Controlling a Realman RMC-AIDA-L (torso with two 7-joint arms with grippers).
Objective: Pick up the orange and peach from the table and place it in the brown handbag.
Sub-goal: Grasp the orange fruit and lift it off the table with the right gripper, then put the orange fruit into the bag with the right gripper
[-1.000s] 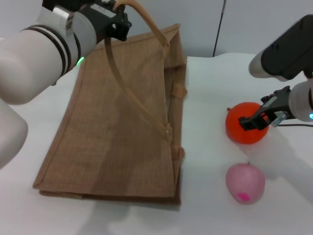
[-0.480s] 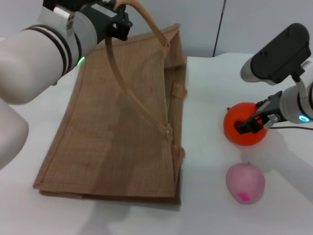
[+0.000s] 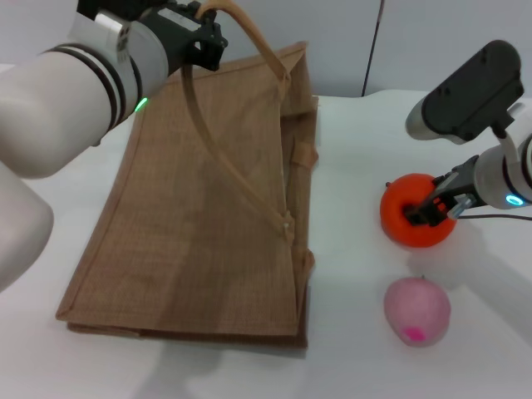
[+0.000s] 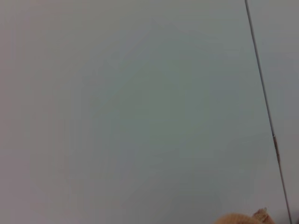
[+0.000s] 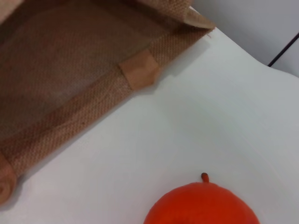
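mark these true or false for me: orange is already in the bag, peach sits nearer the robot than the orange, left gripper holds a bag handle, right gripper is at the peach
1. The orange is already in the brown handbag. False: it sits on the table.
2. The peach lies nearer the robot than the orange. True.
3. The left gripper holds a bag handle up. True.
4. The right gripper is at the peach. False: its jaws are at the orange.
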